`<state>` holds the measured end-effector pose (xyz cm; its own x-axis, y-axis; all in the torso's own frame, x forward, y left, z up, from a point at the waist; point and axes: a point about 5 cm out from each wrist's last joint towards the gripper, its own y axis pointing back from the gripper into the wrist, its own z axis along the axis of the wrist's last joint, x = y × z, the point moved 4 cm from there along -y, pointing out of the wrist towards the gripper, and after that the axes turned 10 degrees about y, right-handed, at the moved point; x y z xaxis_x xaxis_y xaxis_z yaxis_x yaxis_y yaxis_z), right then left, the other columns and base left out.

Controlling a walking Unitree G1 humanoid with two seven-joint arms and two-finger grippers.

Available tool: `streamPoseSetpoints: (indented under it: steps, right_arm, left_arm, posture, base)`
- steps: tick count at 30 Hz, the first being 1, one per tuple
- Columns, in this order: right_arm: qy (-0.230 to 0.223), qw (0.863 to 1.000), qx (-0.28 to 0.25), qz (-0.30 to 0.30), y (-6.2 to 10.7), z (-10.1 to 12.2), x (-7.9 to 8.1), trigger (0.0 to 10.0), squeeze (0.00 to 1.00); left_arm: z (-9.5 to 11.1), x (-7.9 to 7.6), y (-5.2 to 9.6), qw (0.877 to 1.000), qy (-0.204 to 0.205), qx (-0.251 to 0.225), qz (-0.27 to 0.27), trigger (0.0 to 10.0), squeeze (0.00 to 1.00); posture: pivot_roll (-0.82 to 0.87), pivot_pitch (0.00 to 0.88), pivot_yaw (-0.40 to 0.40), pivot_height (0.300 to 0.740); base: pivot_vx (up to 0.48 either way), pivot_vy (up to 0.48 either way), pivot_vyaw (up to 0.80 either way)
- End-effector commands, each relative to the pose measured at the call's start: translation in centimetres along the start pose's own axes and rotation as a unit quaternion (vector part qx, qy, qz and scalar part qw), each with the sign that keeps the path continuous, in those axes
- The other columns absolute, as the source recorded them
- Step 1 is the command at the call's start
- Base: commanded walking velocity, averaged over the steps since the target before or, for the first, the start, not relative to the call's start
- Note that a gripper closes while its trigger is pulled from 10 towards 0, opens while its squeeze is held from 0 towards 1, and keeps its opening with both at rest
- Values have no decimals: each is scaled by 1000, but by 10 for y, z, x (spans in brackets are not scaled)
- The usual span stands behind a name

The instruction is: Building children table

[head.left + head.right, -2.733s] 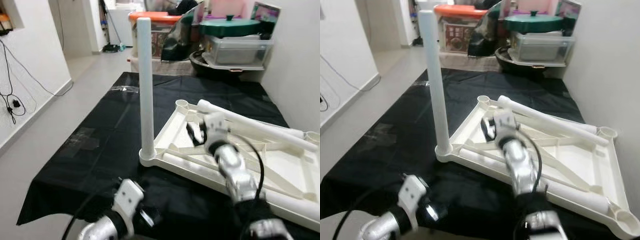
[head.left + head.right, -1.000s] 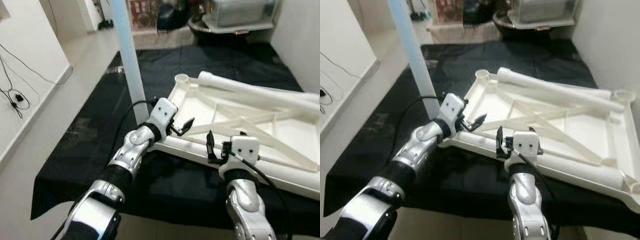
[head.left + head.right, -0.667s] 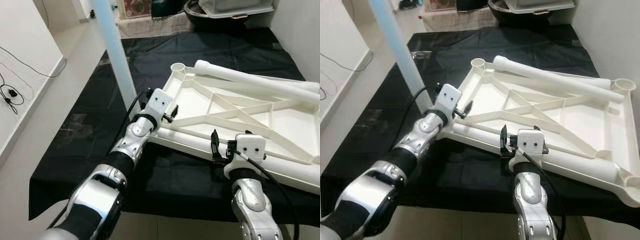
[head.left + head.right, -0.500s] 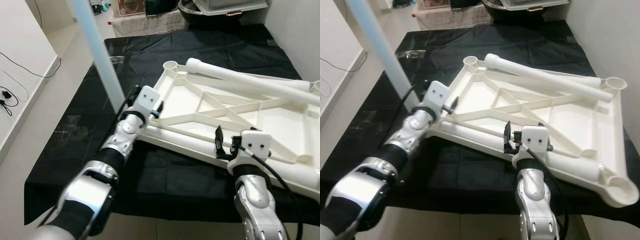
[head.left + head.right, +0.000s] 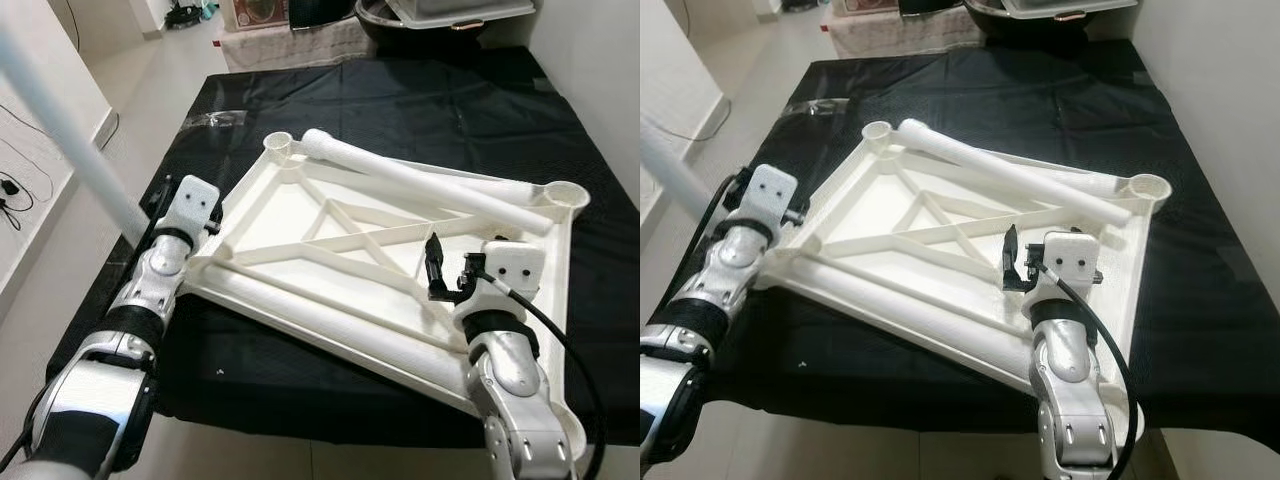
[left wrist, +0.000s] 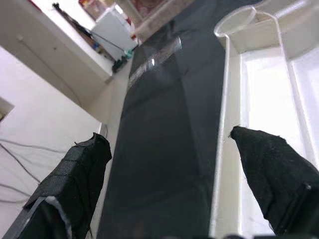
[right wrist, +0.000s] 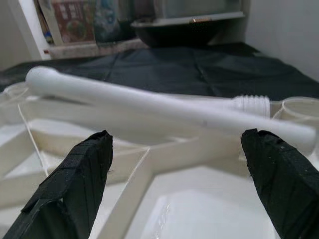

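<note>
Left eye view: both the left gripper (image 5: 160, 205) and right gripper (image 5: 447, 272) are held wide open, empty, over the tabletop (image 5: 330, 262); the loose leg (image 5: 420, 190) should be gripped squarely.

no readable text, labels, brands or numbers on anything in view

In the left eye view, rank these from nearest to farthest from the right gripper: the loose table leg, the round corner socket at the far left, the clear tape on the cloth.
From the right gripper:
1. Loose table leg, just beyond it.
2. Corner socket, far left of the tabletop.
3. Clear tape, farther left on the black cloth.
</note>
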<state>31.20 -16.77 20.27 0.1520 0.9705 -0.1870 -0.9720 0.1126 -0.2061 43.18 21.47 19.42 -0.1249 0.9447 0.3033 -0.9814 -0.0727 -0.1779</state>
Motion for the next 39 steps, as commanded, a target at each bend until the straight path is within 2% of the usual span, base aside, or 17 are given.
streamPoseSetpoints:
  steps: [1,7,9,10,12,14,15,18,19,21,22,24,28,30,32,34,39]
  right_arm:
    - [-13,1000,8,9,-2,-2,4,10000,0]
    - [-29,999,-9,20,-11,7,6,10000,0]
    - [-38,999,-15,28,-13,11,8,10000,0]
    - [-59,997,-22,44,-16,17,13,10000,0]
    - [-59,997,-22,44,-16,17,13,10000,0]
    - [-90,992,-42,76,-22,31,23,10000,0]
    - [-90,992,-42,76,-22,31,23,10000,0]
    - [-91,987,-87,98,-26,54,32,10000,0]
    - [-91,987,-87,98,-26,54,32,10000,0]
    - [-85,985,-107,102,-26,62,36,10000,0]
    - [-85,985,-107,102,-26,62,36,10000,0]
    - [-84,985,-110,105,-26,63,38,10000,0]
    - [-85,985,-109,107,-26,62,39,10000,0]
    - [-76,986,-105,109,-24,57,41,10000,0]
    - [-64,988,-96,106,-22,49,40,10000,0]
    - [-61,988,-91,105,-20,46,39,10000,0]
    - [-59,989,-86,105,-19,42,38,10000,0]
  left_arm:
    - [-18,17,9,999,0,20,32,10000,0]
    - [-17,8,13,1000,-10,0,18,10000,0]
    - [-12,4,12,1000,2,-11,9,10000,0]
    - [-2,-1,9,999,15,-30,-4,10000,0]
    - [-2,-1,9,999,15,-30,-4,10000,0]
    - [24,-16,3,996,38,-74,-36,10000,0]
    - [24,-16,3,996,38,-74,-36,10000,0]
    - [57,-53,3,982,74,-126,-117,10000,0]
    - [57,-53,3,982,74,-126,-117,10000,0]
    - [75,-81,10,967,91,-159,-178,10000,0]
    - [75,-81,10,967,91,-159,-178,10000,0]
    - [88,-99,19,955,108,-181,-211,10000,0]
    - [93,-104,22,951,115,-189,-217,10000,0]
    - [99,-106,31,947,128,-205,-213,10000,0]
    - [100,-103,47,944,141,-216,-205,10000,0]
    - [98,-99,56,945,144,-215,-198,10000,0]
    - [92,-94,69,948,148,-209,-192,10000,0]
  posture:
    - [27,157,41,740]
    - [26,156,31,740]
    - [26,154,31,740]
    - [23,151,29,740]
    - [23,151,29,740]
    - [23,141,27,740]
    - [23,141,27,740]
    - [23,126,22,740]
    - [23,126,22,740]
    - [22,117,24,740]
    - [22,117,24,740]
    - [26,108,21,740]
    - [26,108,21,740]
    - [30,92,22,740]
    - [34,84,19,740]
    - [34,77,20,740]
    - [40,68,14,740]
  base:
    - [0,0,0]
    - [0,0,0]
    - [0,0,0]
    - [0,0,0]
    - [0,0,0]
    - [0,0,0]
    - [0,0,0]
    - [0,0,0]
    - [0,0,0]
    - [0,0,0]
    - [0,0,0]
    - [0,0,0]
    - [0,0,0]
    - [0,0,0]
    - [0,0,0]
    - [0,0,0]
    - [0,0,0]
